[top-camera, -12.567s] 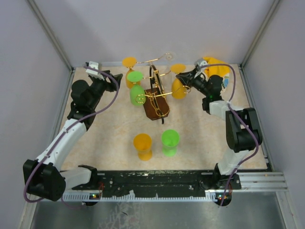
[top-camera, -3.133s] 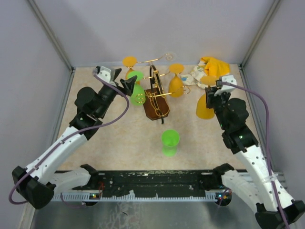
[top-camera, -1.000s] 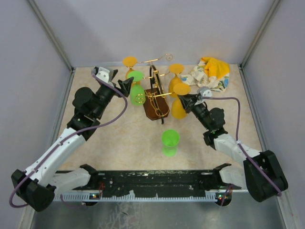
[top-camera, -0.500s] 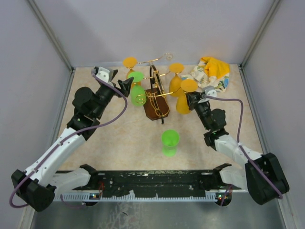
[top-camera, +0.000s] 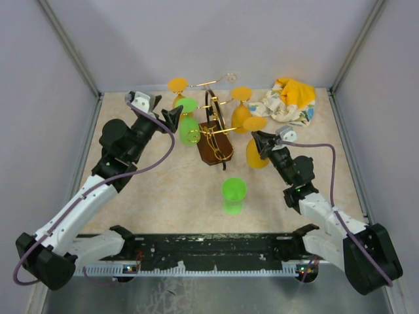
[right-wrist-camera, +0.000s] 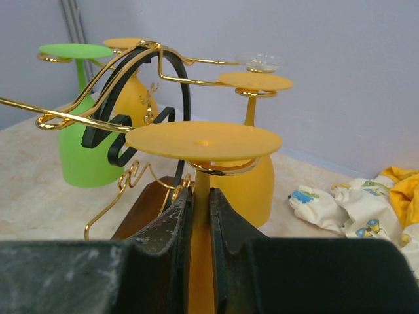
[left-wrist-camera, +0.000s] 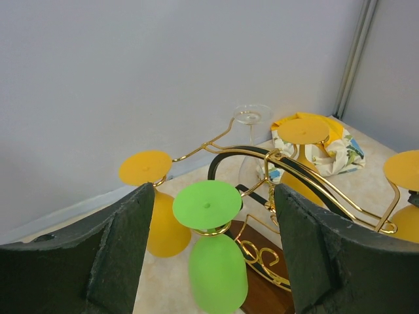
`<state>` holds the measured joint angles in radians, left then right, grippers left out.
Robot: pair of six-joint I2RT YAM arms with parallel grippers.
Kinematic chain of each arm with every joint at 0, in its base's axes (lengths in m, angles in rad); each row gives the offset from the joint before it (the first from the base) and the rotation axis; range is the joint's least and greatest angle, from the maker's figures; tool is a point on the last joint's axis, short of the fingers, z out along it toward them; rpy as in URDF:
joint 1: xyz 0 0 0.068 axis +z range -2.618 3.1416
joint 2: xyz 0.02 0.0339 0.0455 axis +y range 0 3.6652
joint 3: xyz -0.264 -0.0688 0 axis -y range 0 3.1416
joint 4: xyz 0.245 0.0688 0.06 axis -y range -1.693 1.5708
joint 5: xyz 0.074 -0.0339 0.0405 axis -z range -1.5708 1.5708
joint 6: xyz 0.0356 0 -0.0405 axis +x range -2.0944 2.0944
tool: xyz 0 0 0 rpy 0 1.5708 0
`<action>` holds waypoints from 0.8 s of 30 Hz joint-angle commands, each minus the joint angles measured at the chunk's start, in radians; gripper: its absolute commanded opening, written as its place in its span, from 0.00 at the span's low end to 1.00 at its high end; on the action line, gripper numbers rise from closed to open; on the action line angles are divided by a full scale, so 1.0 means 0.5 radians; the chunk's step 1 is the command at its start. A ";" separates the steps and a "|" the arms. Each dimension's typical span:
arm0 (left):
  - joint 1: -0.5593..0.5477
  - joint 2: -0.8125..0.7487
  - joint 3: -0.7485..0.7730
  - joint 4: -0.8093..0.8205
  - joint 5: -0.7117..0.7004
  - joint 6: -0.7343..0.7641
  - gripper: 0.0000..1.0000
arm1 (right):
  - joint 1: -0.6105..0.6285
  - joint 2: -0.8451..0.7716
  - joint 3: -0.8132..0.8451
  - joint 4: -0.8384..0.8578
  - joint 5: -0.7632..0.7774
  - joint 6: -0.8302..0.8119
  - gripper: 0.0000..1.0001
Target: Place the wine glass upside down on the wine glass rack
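Two end effectors are mine, and only the right one carries anything. My right end effector (right-wrist-camera: 200,203) is pinched narrow on the stem of the orange wine glass (right-wrist-camera: 203,139), just below its foot. The flat foot disc sits level on top, and the bowl hangs below my fingers (right-wrist-camera: 171,226), hidden from the wrist camera.

Seen from above, this glass is at the right side of the wine glass rack (top-camera: 213,152), near the tip of one gold arm. In the wrist view a gold curl shows right under the foot disc, against the stem. Whether the foot rests on that curl I cannot tell.

My left end effector (left-wrist-camera: 213,196) is spread wide and holds nothing. It sits at the left side of the rack, just beside the hanging green glass (left-wrist-camera: 208,204), which dangles foot-up from a curled hook and appears between my two dark fingers. I cannot make out any contact with it.

A second orange glass (left-wrist-camera: 145,169) hangs foot-up on the far left arm. A third orange glass (left-wrist-camera: 302,131) hangs on the right arm, behind the one I grip. A clear glass (left-wrist-camera: 252,116) hangs at the back.

A standing green glass (top-camera: 233,193) sits on the surface (top-camera: 163,190) nearer my bases, apart from the rack's brown wooden base. A crumpled yellow and white cloth (top-camera: 288,101) lies in the far right corner.
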<state>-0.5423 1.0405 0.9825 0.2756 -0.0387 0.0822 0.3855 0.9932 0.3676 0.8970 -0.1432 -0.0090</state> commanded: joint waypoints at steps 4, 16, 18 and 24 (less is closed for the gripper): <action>0.008 -0.009 0.018 -0.033 0.046 -0.019 0.80 | 0.018 0.037 -0.016 0.025 -0.073 -0.028 0.16; 0.006 0.028 0.203 -0.361 0.260 -0.062 0.80 | 0.020 -0.529 -0.028 -0.794 0.486 -0.088 0.61; 0.006 0.044 0.281 -0.558 0.348 -0.040 0.79 | 0.020 -0.597 0.037 -1.020 0.648 -0.088 0.66; -0.036 -0.057 0.311 -0.937 0.720 0.015 0.79 | 0.020 -0.693 0.251 -1.608 1.237 0.145 0.79</action>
<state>-0.5430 1.0527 1.1198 -0.0265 0.1631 0.0669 0.3904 0.6777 0.3920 0.2981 0.2302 -0.0139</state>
